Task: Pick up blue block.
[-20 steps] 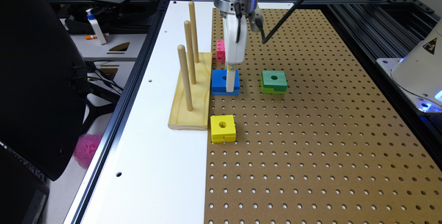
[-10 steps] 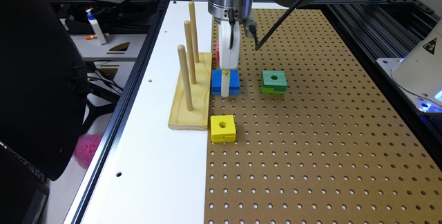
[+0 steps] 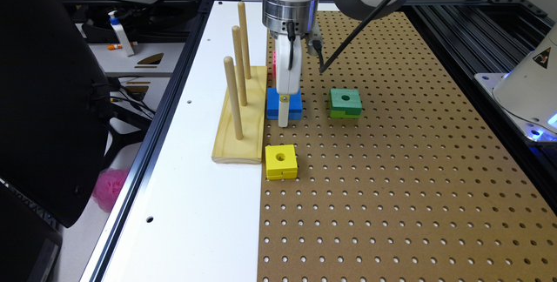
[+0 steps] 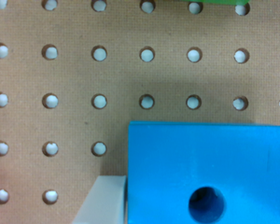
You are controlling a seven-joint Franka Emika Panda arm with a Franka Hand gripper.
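The arm comes straight down from the far side of the bench, and its gripper (image 3: 283, 116) is low over the blue block (image 3: 284, 104), which sits flat on the brown pegboard (image 3: 391, 186) right by the wooden peg stand (image 3: 241, 116). In the exterior view one pale finger runs down the block's near face, tip about level w/ the board. The wrist view shows the block (image 4: 205, 172) up close, round hole in its top, and a pale finger (image 4: 102, 200) just beside one of its side faces — touching or a hair apart, can't tell. The other finger is cut off at the frame edge, so the jaws are apart enough to straddle the block, but whether they're actually pinching it I cannot tell. The block looks to be resting on the board, not lifted. Off to the exterior view's right of it, well apart, is the green block (image 3: 345, 102), same shape, round hole in its top; a strip of green (image 4: 214, 2) also shows in the wrist view. Nearer, by the stand's near corner, is the yellow block (image 3: 281, 161). Three upright dowels rise from the stand, and a bit of pink (image 3: 274, 64) shows behind the gripper on the far side.
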